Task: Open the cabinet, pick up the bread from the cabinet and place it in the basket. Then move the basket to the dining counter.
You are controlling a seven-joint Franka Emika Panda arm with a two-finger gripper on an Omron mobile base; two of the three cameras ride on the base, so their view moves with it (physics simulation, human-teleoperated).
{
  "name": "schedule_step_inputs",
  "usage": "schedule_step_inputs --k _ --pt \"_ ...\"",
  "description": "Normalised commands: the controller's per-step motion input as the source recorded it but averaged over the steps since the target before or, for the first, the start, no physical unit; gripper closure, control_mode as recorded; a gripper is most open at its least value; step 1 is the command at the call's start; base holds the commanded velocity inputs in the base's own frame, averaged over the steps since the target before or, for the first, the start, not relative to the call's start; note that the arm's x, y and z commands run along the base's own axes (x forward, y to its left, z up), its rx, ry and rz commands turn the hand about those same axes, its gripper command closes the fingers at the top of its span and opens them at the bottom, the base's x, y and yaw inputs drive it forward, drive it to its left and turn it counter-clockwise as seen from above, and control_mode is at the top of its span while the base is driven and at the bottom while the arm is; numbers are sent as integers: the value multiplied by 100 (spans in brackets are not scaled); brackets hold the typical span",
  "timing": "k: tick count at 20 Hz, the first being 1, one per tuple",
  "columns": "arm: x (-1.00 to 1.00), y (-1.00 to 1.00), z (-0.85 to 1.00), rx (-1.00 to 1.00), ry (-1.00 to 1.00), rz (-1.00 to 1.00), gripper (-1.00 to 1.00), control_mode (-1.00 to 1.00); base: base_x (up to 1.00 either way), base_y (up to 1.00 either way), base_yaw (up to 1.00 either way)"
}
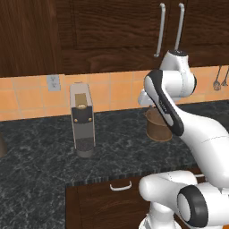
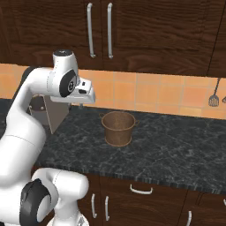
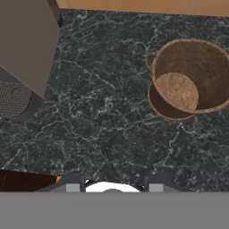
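The cabinet (image 1: pixel 112 27) (image 2: pixel 145 31) hangs above the worktop with both dark doors shut, its two silver bar handles (image 2: pixel 89 30) side by side. The bread is hidden. On the dark granite stands the woven basket (image 2: pixel 118 132) (image 3: pixel 210 67), upright with nothing inside; in the left base view my forearm covers part of the basket (image 1: pixel 156 130). My gripper (image 3: pixel 114 187) (image 2: pixel 82 104) hovers over the worktop left of the basket, pointing down, its jaws apart with nothing between them. The dining counter is out of view.
A grey coffee machine (image 1: pixel 81 118) (image 3: pixel 27 40) stands on the granite left of my hand. Kitchen utensils (image 2: pixel 214 95) hang on the orange tiles at the right. Drawers with curved handles (image 1: pixel 120 185) sit below the worktop's front edge.
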Motion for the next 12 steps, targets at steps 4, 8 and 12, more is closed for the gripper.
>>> schedule_step_inputs --k 4,8,12 --pt "-5 -35 0 7 -4 -2 -100 -100 0 0 0" --pt "2 -95 14 4 -7 -29 -100 -100 0 0 0" --pt "4 -68 81 -1 -29 -32 -100 -100 0 0 0"
